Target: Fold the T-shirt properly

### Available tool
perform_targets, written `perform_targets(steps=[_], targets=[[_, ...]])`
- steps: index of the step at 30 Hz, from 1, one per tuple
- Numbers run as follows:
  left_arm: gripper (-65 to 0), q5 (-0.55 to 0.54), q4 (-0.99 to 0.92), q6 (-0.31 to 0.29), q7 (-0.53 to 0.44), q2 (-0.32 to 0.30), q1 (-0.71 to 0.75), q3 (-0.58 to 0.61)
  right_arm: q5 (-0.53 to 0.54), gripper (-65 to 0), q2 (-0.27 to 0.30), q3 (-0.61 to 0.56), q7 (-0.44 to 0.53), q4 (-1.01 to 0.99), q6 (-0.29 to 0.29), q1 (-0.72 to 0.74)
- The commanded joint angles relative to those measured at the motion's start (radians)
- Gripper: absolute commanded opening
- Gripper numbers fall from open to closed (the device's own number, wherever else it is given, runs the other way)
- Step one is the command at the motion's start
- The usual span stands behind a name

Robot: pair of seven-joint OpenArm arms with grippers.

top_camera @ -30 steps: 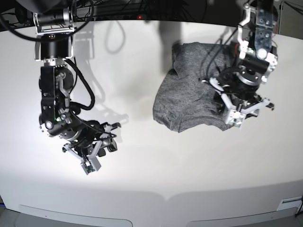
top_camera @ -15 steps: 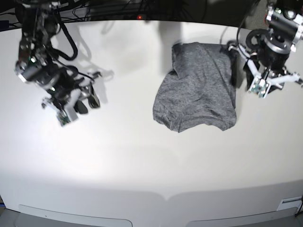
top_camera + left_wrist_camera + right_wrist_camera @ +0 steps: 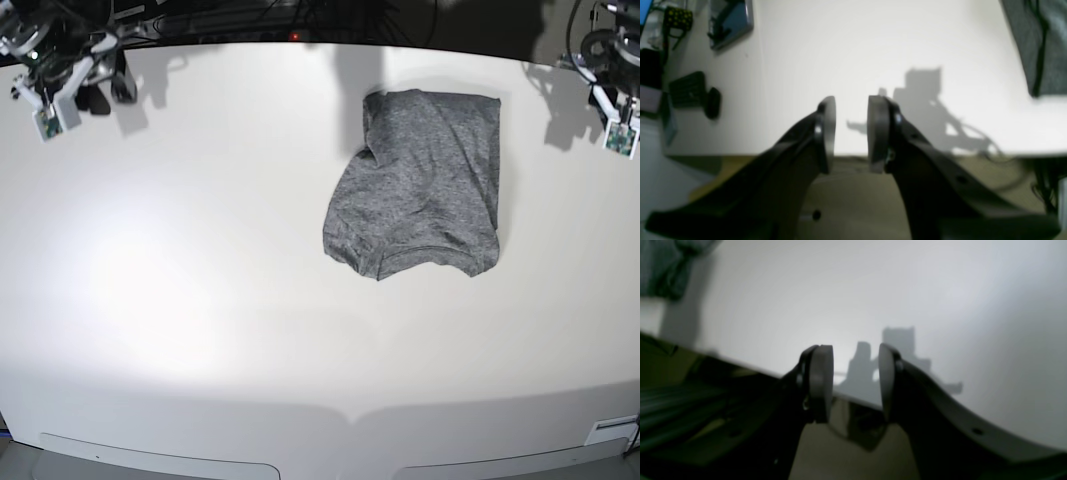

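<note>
The heather-grey T-shirt (image 3: 420, 180) lies folded into a compact block on the white table (image 3: 200, 320), right of centre, with its neckline curve towards the front. Neither gripper touches it. My left gripper (image 3: 851, 133) hangs over the table's edge, its jaws a small gap apart with nothing between them; a corner of the T-shirt (image 3: 1037, 40) shows at that view's top right. My right gripper (image 3: 855, 383) is likewise open and empty above the table's rim, with a bit of the T-shirt (image 3: 670, 263) at the top left. In the base view both arms sit in the far corners.
The left arm (image 3: 615, 110) is at the far right corner and the right arm (image 3: 60, 85) at the far left. Off the table, the left wrist view shows a keyboard (image 3: 686, 90), a mouse (image 3: 712, 102) and a dark screen (image 3: 730, 23). The table edge (image 3: 957, 154) runs under the fingers.
Both arms pulled back from the middle of the table to the far corners. The left gripper left the shirt's right edge and its jaws narrowed. The shirt stayed put.
</note>
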Motion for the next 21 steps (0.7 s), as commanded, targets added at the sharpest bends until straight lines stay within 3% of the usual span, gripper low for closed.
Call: perform_targets(steps=[1, 7, 13, 18, 21], targets=[[-49.6, 0.018, 0.017, 0.016, -0.008, -0.012, 0.028, -0.024, 0.015, -41.9, -0.001, 0.006, 0.012, 0.017, 0.004, -0.037], [-49.6, 0.040, 0.008, 0.015, -0.058, -0.013, 0.161, -0.072, 0.011, -41.9, -0.049, 0.006, 0.015, -0.005, 0.014, -0.215], [-49.6, 0.021, -0.232, 0.008, -0.106, -0.010, 0.196, -0.077, 0.010, -41.9, -0.046, -0.008, 0.061, -0.139, 0.020, -0.341], [-49.6, 0.017, -0.483, -0.096, -0.177, 0.052, 0.198, -0.077, 0.003, -41.9, -0.040, -0.095, 0.076, -0.350, 0.020, -0.344], [-49.6, -0.032, -0.615, -0.161, -0.294, 0.100, 0.197, -0.077, -0.035, -41.9, 0.011, -0.217, 0.179, -0.507, 0.020, -0.342]])
